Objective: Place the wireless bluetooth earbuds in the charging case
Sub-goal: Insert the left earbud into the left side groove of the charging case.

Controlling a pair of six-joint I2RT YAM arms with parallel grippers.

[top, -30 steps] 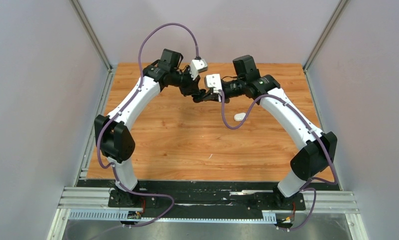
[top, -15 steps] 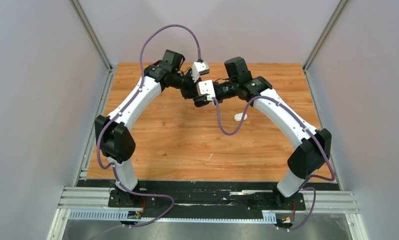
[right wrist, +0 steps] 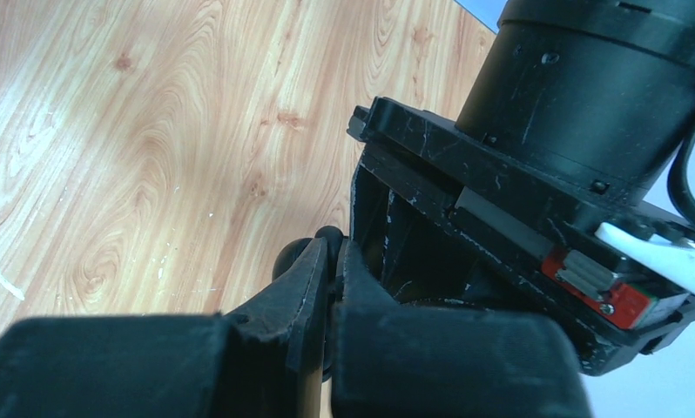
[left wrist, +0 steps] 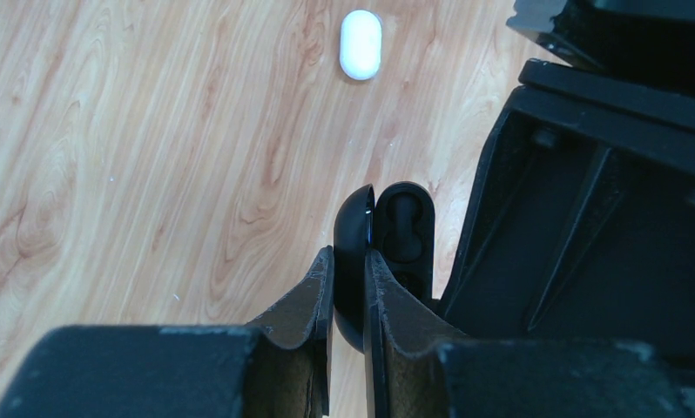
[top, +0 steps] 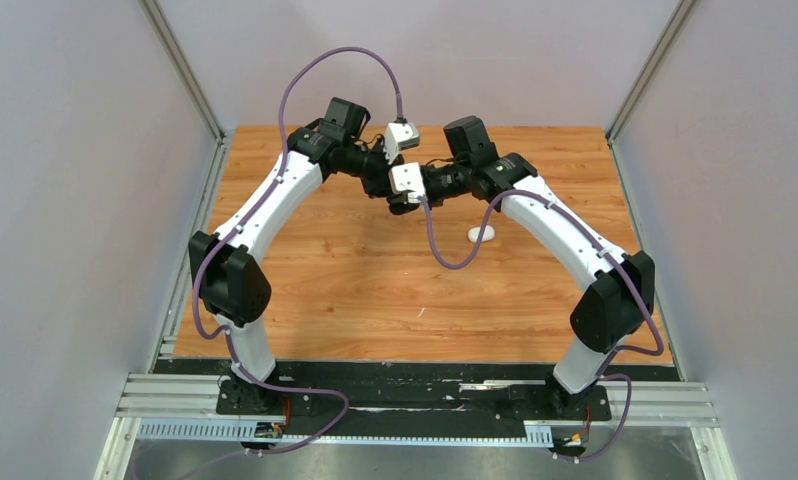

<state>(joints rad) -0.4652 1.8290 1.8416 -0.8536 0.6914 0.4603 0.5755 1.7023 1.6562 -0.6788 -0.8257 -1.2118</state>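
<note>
In the left wrist view my left gripper (left wrist: 348, 261) is shut on the lid of an open black charging case (left wrist: 403, 228), held above the table. The case's moulded cavities face the right gripper's body. My right gripper (right wrist: 334, 252) is shut, with a small black earbud (right wrist: 329, 235) pinched at its tips, right against the rounded black case (right wrist: 290, 257). From above, the two grippers meet at mid-back of the table, left gripper (top: 399, 200) and right gripper (top: 415, 202), and the wrist cameras hide the case. A white charging case (top: 481, 234) lies shut on the wood.
The white case (left wrist: 360, 43) lies ahead of the left fingers. The wooden table (top: 355, 290) is walled by grey panels on the left, right and back. A purple cable (top: 440, 245) hangs from the right wrist near the white case.
My right arm has swung a little left, with its gripper still up against the left gripper and the black case. The left arm and the white case have stayed put.
</note>
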